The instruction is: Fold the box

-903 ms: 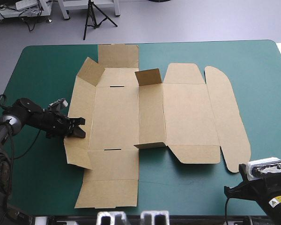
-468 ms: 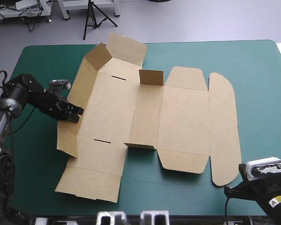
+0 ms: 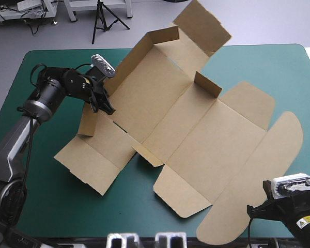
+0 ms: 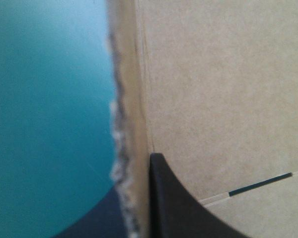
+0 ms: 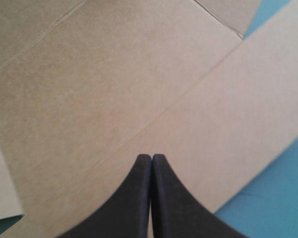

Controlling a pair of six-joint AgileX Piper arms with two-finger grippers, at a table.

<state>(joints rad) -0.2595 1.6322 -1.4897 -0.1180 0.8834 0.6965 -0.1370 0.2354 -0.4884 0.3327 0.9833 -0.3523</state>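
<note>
Brown box [image 3: 196,129], opened out flat, lies slantwise across the teal-green table [image 3: 51,206].
At the near right corner the right gripper [image 5: 151,156] has its fingers pressed together, empty, with board ahead of it. Toward the far left, the left gripper [image 3: 105,107] pinches a raised side wall. One flap overhangs the far edge.

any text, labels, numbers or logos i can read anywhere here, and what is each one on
No text can be read in any view.
Box: plain brown board, no print showing.
Yellow sticker on the right arm: it carries a dark mark and small print, too small to read.
Teal-green cover: no marking.
</note>
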